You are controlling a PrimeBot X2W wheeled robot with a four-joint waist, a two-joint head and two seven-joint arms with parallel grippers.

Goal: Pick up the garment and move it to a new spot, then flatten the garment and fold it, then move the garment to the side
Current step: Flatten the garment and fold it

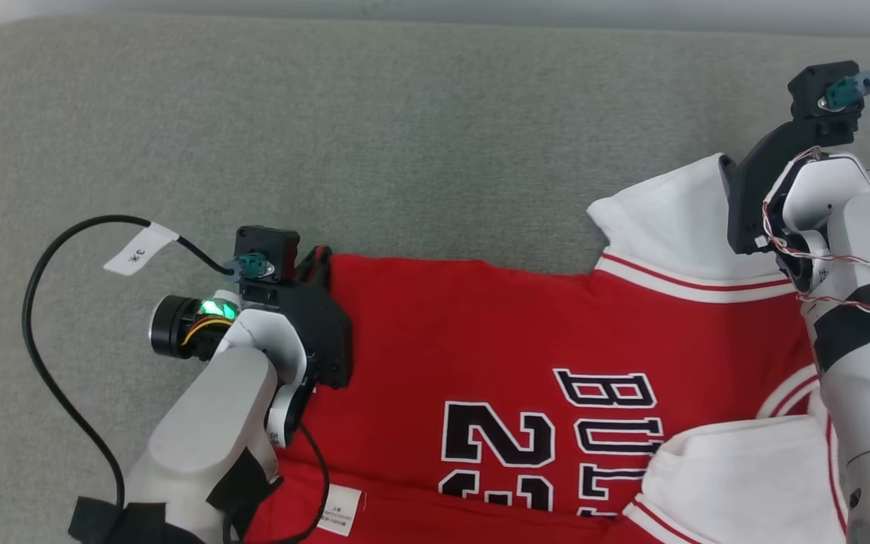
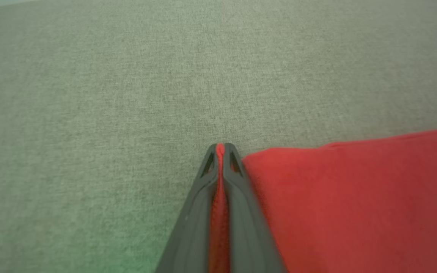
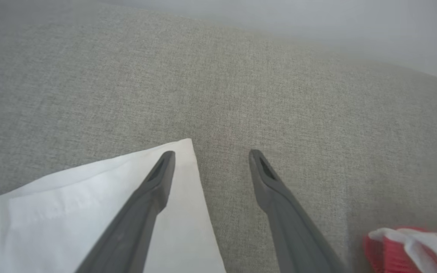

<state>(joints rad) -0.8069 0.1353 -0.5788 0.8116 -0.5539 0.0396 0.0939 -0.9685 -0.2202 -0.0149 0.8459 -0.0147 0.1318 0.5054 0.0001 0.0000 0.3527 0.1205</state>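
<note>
Lying crosswise, garment (image 1: 480, 325), sleeves (image 1: 673, 219) toward robot's right

We read black "BUL" and a large "2" on the red garment (image 1: 420, 332), right of the left gripper (image 1: 316, 263) — the rest was hidden. A white tag (image 1: 140, 251) on the cable (image 1: 35, 302) left of that gripper read "3米"; the hem label (image 1: 340, 510) bore print too small to read.

1 red garment (image 1: 480, 325) with 2 white sleeves (image 1: 669, 219), 2 end effectors (left end effector (image 2: 220, 146), right end effector (image 3: 211, 153)), 2 black cables (image 1: 35, 355), 2 white labels (image 1: 140, 249), 1 grey fabric surface (image 1: 405, 113).
</note>
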